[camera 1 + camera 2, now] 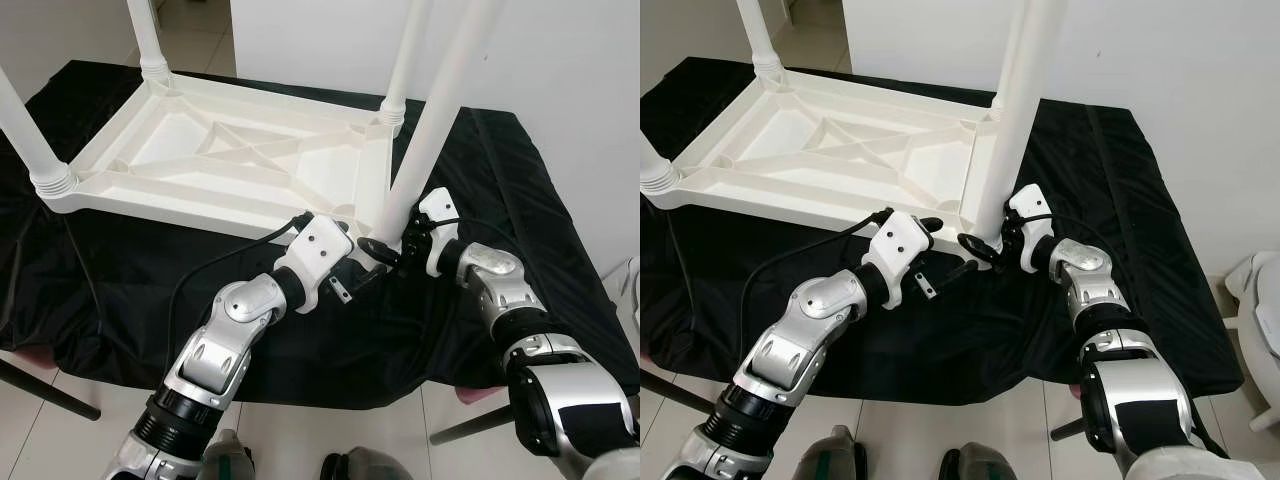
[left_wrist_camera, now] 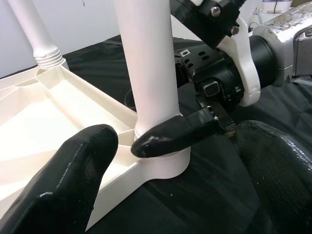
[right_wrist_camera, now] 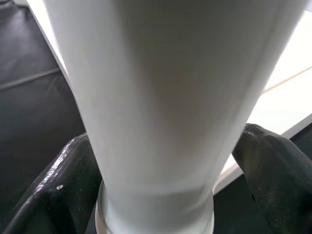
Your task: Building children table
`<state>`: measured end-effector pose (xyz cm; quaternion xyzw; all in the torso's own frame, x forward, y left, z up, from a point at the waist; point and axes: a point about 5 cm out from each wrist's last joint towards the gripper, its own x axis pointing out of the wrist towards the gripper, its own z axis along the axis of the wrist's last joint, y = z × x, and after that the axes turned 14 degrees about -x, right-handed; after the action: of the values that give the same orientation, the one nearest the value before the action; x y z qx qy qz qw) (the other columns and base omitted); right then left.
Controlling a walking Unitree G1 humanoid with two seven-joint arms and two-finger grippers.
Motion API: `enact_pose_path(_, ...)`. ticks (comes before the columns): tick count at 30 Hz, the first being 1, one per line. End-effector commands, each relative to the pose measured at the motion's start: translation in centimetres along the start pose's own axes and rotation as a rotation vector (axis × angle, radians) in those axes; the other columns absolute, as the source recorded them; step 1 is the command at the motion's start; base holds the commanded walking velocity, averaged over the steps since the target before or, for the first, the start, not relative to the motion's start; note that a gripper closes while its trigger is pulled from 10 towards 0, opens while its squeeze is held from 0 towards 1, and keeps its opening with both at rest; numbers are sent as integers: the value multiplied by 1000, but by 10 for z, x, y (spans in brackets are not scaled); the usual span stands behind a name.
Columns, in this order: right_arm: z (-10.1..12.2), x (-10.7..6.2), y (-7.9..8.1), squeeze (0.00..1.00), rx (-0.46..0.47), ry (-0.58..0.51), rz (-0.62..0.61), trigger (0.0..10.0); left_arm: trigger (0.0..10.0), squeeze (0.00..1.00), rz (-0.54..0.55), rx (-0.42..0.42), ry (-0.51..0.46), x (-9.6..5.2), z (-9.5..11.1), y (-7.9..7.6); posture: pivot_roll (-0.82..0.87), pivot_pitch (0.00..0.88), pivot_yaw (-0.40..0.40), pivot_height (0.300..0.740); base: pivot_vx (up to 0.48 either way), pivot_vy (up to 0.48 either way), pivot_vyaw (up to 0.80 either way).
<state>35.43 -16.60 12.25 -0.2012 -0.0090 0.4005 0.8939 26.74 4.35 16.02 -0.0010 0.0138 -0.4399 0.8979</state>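
Note:
A white plastic table top lies upside down on a black cloth. A long white leg stands in its near right corner socket. My right gripper is shut on the base of this leg, with one finger on each side of the leg. My left gripper hovers open just left of the same corner, close to the socket. Its wide-spread fingers frame the leg without touching it.
Three other white legs stand upright in their sockets: far left, near left and far right. The black cloth covers a low surface whose front edge runs just below my arms. Tiled floor lies below. A white object sits at the right.

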Motion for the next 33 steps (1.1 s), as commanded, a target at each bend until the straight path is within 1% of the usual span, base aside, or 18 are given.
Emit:
enact_pose_path(1, 5, 5, 0, 0, 6, -27, 6, 10000, 10000, 0, -11, 1, 2, 0, 2, -2, 25, 0, -67, 740, 0, 0, 0)
enact_pose_path(7, 5, 8, 3, 0, 24, -39, 13, 10000, 10000, 0, -10, 1, 1, 0, 2, -2, 25, 0, -67, 740, 0, 0, 0)
enact_pose_path(8, 5, 9, 3, 0, 26, -44, 15, 7804, 10000, 0, -10, 1, 1, 0, 2, -2, 24, 0, -67, 740, 0, 0, 0)
enact_pose_path(9, 5, 9, 3, 0, 26, -44, 15, 7804, 10000, 0, -10, 1, 1, 0, 2, -2, 24, 0, -67, 740, 0, 0, 0)
enact_pose_path(10, 5, 10, 5, 0, 31, -46, 19, 4941, 10000, 0, -10, 1, 1, 0, 2, -2, 24, 0, -67, 740, 0, 0, 0)
enact_pose_path(11, 5, 11, 6, 0, 30, -48, 24, 2549, 10000, 0, -10, 1, 0, 0, 2, -2, 26, 0, -67, 740, 0, 0, 0)
enact_pose_path(13, 5, 11, 7, 0, 28, -51, 28, 2549, 10000, 0, -9, 1, 0, 1, 2, -2, 26, 0, -67, 740, 0, 0, 0)
enact_pose_path(14, 4, 12, 7, 0, 29, -52, 32, 157, 10000, 0, -8, 1, 0, 1, 2, -2, 26, 0, -68, 740, 0, 0, 0)
enact_pose_path(18, 4, 13, 7, 0, 32, -56, 35, 157, 10000, 0, -8, 0, 0, 1, 2, -2, 26, 0, -68, 740, 0, 0, 0)
enact_pose_path(19, 5, 13, 8, 0, 40, -64, 42, 0, 10000, 0, -8, 0, 0, 1, 2, -2, 26, 0, -68, 740, 0, 0, 0)
enact_pose_path(26, 4, 13, 7, 0, 47, -64, 20, 0, 10000, 0, -5, -1, -2, 1, 2, -2, 28, 0, -72, 740, 0, 0, 0)
enact_pose_path(27, 4, 12, 6, 0, 48, -60, -1, 431, 10000, 0, -5, -2, -3, 0, 2, -2, 28, 0, -73, 740, 0, 0, 0)
enact_pose_path(28, 2, 12, 5, 0, 59, -54, -31, 10000, 10000, 0, -4, -3, -2, 0, 2, -2, 27, 0, -73, 740, 0, 0, 0)
enact_pose_path(30, 2, 12, 5, 0, 59, -54, -31, 10000, 10000, 0, -4, -3, -2, 0, 2, -2, 27, 0, -73, 740, 0, 0, 0)
enact_pose_path(31, 0, 11, 4, 0, 57, -28, -80, 10000, 10000, 0, -4, -4, -1, 0, 1, -3, 25, 0, -74, 740, 0, 0, 0)
enact_pose_path(32, 0, 11, 4, 0, 57, -28, -80, 10000, 10000, 0, -4, -4, -1, 0, 1, -3, 25, 0, -74, 740, 0, 0, 0)
enact_pose_path(33, -3, 11, 2, 0, 60, 9, -133, 10000, 10000, 0, -4, -6, 0, -1, 1, -3, 24, 0, -74, 740, 0, 0, 0)
